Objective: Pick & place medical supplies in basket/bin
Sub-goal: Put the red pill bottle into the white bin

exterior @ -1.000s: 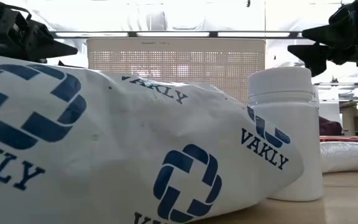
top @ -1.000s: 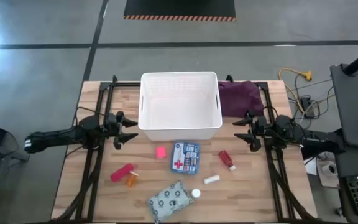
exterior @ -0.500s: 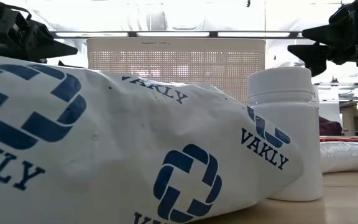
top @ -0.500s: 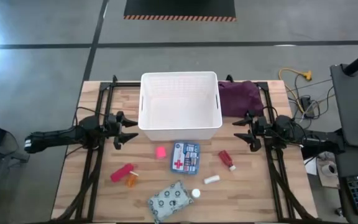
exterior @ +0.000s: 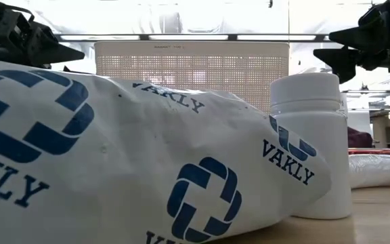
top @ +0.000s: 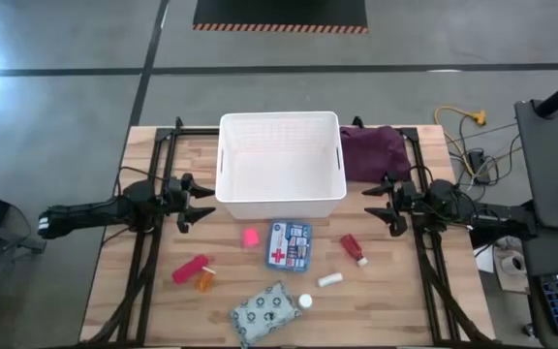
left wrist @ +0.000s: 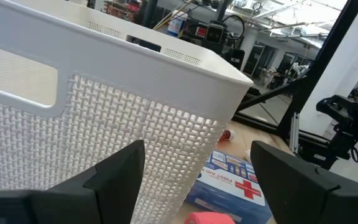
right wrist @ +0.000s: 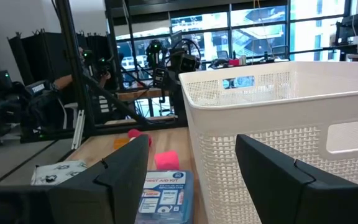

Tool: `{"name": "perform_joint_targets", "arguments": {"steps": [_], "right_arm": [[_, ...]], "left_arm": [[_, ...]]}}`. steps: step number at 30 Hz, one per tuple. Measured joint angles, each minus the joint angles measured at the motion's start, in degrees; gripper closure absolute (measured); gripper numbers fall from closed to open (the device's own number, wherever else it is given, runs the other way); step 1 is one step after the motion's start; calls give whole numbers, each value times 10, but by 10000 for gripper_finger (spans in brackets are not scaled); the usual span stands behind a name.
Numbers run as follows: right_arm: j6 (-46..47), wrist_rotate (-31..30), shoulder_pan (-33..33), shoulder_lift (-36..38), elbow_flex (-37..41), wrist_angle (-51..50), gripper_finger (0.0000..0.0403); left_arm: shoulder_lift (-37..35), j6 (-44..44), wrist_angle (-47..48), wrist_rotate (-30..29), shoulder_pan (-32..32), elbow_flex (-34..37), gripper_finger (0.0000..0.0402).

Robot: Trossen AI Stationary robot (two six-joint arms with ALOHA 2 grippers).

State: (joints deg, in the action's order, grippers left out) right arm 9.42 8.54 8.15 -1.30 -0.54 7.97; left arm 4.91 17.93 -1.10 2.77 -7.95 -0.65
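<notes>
The white lattice basket (top: 280,165) stands on the table's far middle. Before it lie the blue-white first-aid box (top: 289,245), the pink block (top: 250,236), a red tube (top: 353,249), another red tube (top: 189,269) beside the orange vial (top: 204,282), a small white tube (top: 329,279), the grey patterned pouch (top: 265,311) and a white bottle (top: 304,301). My left gripper (top: 204,203) hovers open left of the basket, my right gripper (top: 371,204) open right of it. In the low view the pouch (exterior: 134,163) and bottle (exterior: 310,142) fill the foreground.
A purple cloth bundle (top: 373,152) lies at the basket's right, on the far right of the table. Black frame rails (top: 148,242) run along both table sides. Bare wood shows at the near left and near right corners.
</notes>
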Motion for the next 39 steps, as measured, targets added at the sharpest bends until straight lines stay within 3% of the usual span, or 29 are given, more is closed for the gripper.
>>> {"name": "perform_joint_targets", "arguments": {"steps": [3,9,13,16,18,22,25,28,31,35,39], "right_arm": [[43,-56,0,-3,0,45,170],[289,-180,0,-4,0,129,170],[399,-193,0,-7,0,180,170],[447,-166,0,-15,0,232,170],[459,-158,0,-20,0,286,170],[430,-160,0,-52,0,415,170],[431,-152,-3,-98,-18,432,170],[472,-118,-23,-172,-67,362,170],[540,-48,-57,-259,-137,218,170],[634,51,-107,-339,-251,-80,170],[686,68,-155,-405,-362,-460,170]], "left_arm": [[0,0,0,0,0,0,125],[0,0,0,0,0,0,125],[0,-16,0,-2,0,0,125],[0,-8,-3,-2,0,0,125],[-1,70,-19,1,0,0,125],[-1,305,-55,1,0,-6,125],[-1,440,-64,5,0,-14,125],[0,449,-63,22,0,-15,125],[-1,413,-64,73,0,-18,125],[-1,409,-64,116,0,-19,125],[-1,389,-62,122,0,-18,125]]}}
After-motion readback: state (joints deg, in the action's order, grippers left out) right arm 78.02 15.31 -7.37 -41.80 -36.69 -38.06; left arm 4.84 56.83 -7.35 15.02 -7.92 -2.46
